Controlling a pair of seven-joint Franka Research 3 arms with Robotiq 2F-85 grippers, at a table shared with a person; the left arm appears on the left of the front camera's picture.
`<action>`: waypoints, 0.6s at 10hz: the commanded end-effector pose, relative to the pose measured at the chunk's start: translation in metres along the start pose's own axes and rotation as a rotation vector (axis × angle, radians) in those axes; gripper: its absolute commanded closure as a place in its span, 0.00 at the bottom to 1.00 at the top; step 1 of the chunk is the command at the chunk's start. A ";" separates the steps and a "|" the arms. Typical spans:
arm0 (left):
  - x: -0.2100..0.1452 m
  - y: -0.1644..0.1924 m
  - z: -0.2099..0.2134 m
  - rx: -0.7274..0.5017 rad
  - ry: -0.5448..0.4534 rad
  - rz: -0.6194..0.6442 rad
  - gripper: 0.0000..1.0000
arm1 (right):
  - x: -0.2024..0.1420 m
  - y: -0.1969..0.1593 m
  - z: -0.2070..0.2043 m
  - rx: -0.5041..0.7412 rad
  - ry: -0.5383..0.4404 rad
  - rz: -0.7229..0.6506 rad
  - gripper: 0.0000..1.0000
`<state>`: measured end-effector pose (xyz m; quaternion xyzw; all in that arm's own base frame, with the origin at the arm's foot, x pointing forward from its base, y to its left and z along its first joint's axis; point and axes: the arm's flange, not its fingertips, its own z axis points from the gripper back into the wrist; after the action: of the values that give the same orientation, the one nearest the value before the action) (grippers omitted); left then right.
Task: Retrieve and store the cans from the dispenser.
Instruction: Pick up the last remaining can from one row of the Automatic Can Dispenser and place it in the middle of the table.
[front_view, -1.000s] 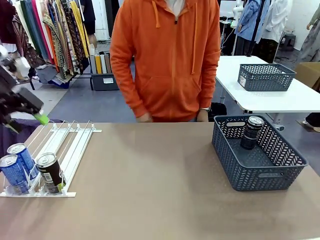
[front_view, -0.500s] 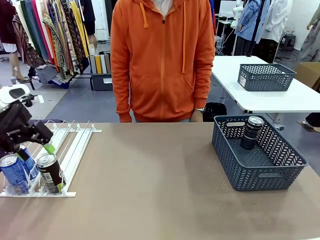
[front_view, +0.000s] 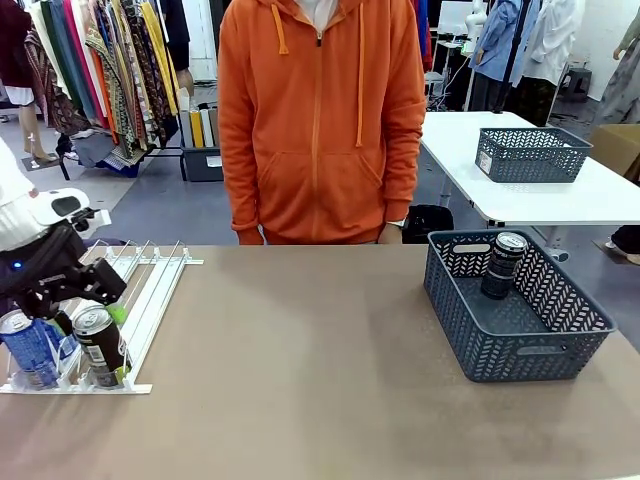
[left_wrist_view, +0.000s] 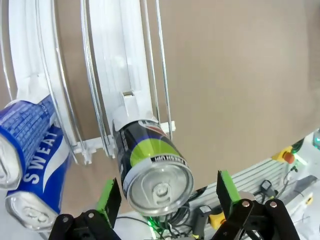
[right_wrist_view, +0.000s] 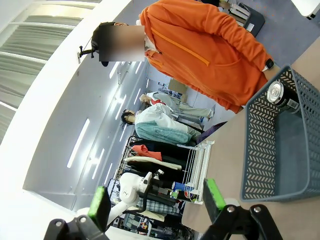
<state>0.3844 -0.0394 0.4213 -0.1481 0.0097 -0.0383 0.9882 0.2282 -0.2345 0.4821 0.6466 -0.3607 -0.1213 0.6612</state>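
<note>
Left pincer (left_wrist_view: 166, 192): we see it wide, the dark can (left_wrist_view: 150, 160) framed between its jaws, at the front end of the dispenser (left_wrist_view: 117, 70).
Right pincer (right_wrist_view: 156, 200): wide, holding nothing.

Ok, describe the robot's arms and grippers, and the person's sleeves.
The left arm is white with rounded casings and a small blue light at the wrist. The left gripper is black, with two angular fingers tipped with green pads. The right gripper looks the same: black, green-padded. The person's sleeves are orange, part of a zipped hoodie.
</note>
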 end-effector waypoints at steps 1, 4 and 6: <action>0.005 -0.001 -0.014 0.075 -0.012 0.042 0.00 | 0.002 0.002 -0.001 0.021 -0.012 0.019 0.00; 0.007 0.001 -0.031 0.146 -0.048 0.058 0.00 | 0.002 0.002 -0.001 0.021 -0.012 0.019 0.00; 0.008 0.000 -0.035 0.171 -0.062 0.052 0.00 | 0.002 0.002 -0.001 0.021 -0.012 0.019 0.00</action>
<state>0.3937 -0.0456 0.3912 -0.0831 -0.0114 -0.0183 0.9963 0.2282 -0.2345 0.4821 0.6466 -0.3607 -0.1213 0.6612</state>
